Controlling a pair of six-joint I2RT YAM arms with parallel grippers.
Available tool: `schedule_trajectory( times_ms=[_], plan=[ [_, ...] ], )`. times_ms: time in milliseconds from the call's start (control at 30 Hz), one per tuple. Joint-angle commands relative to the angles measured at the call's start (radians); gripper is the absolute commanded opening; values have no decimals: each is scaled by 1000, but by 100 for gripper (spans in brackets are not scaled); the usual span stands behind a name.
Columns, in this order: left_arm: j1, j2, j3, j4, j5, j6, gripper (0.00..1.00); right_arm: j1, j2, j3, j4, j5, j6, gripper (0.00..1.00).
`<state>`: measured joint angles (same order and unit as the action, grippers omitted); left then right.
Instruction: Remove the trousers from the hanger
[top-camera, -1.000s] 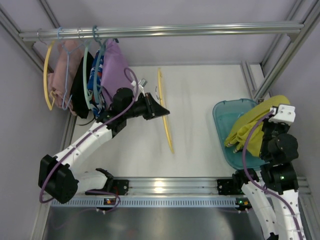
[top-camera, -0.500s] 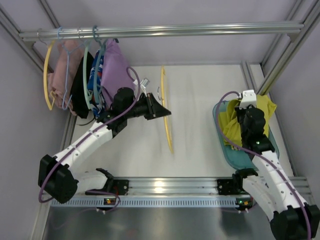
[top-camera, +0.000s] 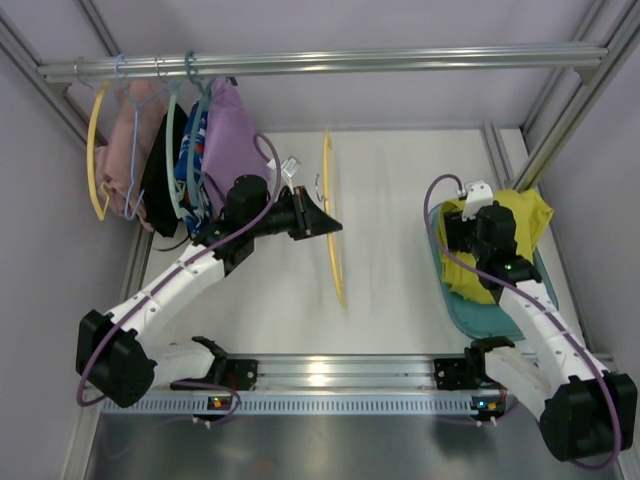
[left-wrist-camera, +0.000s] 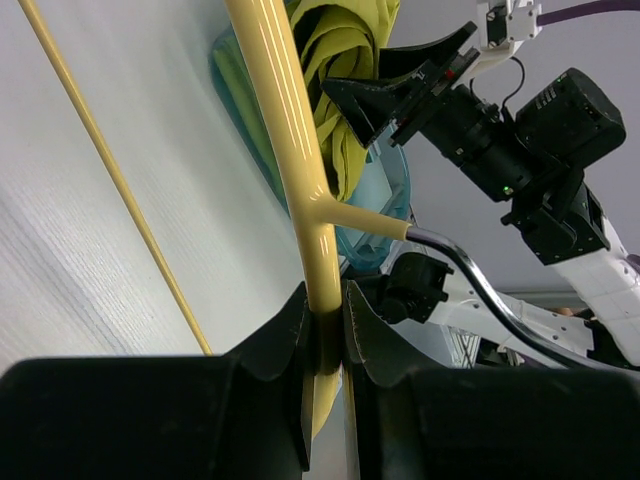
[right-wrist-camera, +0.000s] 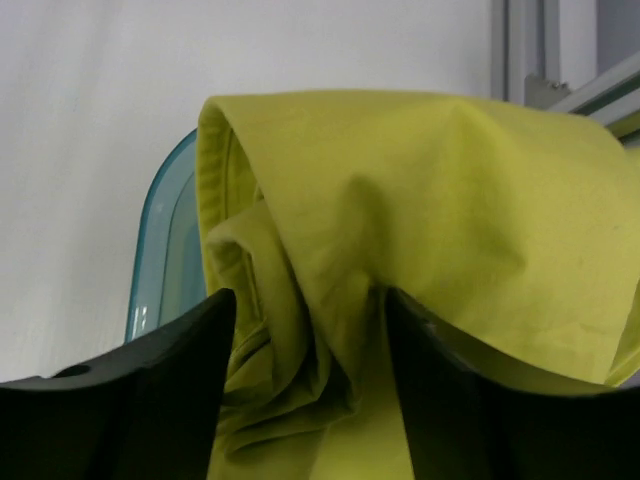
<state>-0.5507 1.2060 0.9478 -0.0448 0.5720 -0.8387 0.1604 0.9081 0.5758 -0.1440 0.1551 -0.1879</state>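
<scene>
The bare yellow hanger (top-camera: 332, 215) hangs edge-on over the middle of the table, and my left gripper (top-camera: 328, 224) is shut on its bar. In the left wrist view the hanger (left-wrist-camera: 290, 130) runs straight up from between the clamped fingers of that gripper (left-wrist-camera: 325, 312). The yellow-green trousers (top-camera: 525, 212) lie crumpled in the teal bin (top-camera: 470, 312) at the right. My right gripper (top-camera: 465, 230) stands open just over them. Seen from the right wrist, the trousers (right-wrist-camera: 420, 200) bulge between the spread jaws of the right gripper (right-wrist-camera: 305, 310).
A metal rail (top-camera: 330, 62) crosses the back, carrying a purple garment (top-camera: 232, 125), a pink garment (top-camera: 125, 150), teal hangers and another yellow hanger (top-camera: 95, 150) at the left. A slanted frame post (top-camera: 565, 120) stands at the right behind the bin.
The right arm came down and leftward onto the bin with the trousers, then its jaws opened and let the cloth go. The left gripper and hanger barely moved.
</scene>
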Motion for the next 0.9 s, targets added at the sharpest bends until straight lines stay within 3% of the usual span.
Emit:
schedule_trajectory(
  times_ms=[0,133,233,433,600,733,867],
  plan=[
    [-2,-42,26,99,17,6,0,-27,-52,96,-103,-51,24,67],
    [-5,-43,48,99,-4,-23,0,-33,-175,160,-161,-219,42,90],
    [-21,-43,66,99,-21,-36,0,-35,-264,205,-189,-349,85,99],
    [-44,-8,109,99,-70,-68,0,-22,-253,332,-233,-586,249,99],
    [-63,33,134,99,-95,-149,0,37,-166,358,-96,-722,409,99],
    [-77,75,157,99,-109,-175,0,143,-75,343,23,-822,522,95],
    [-94,102,184,99,-133,-166,0,280,-26,348,72,-807,585,92]
  ],
)
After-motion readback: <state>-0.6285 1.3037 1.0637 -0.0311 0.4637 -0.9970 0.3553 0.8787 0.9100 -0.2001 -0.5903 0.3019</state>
